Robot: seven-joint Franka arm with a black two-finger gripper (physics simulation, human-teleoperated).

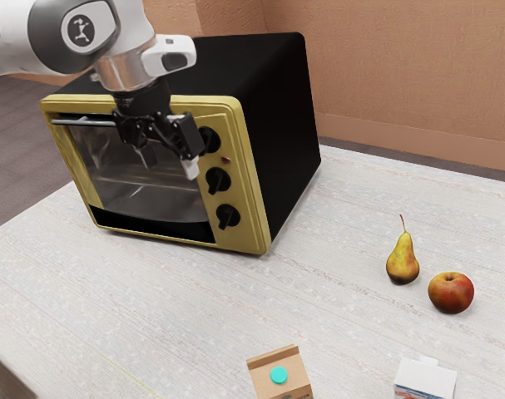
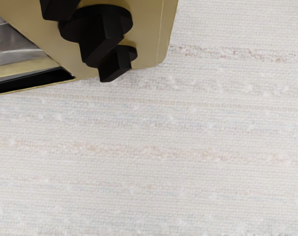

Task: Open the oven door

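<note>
In the exterior view my gripper (image 1: 169,163) is open in front of the oven's face, its two fingertips apart with nothing held between them. Behind it stands the yellow-framed black oven (image 1: 281,125), and its glass door (image 1: 136,187) is shut. A silver handle (image 1: 79,123) runs along the door's top edge, to the exterior view's left of the gripper; its far end is hidden behind the hand. Seen from the wrist, the oven's yellow front (image 2: 149,34) and a lower corner of the door (image 2: 21,49) are near the hand.
Black knobs (image 1: 228,217) stick out of the oven's front beside the door. On the pale table (image 1: 335,224) are a pear (image 1: 403,261), an apple (image 1: 451,293), a brown carton (image 1: 281,378) and a white carton (image 1: 424,380), all away from the hand.
</note>
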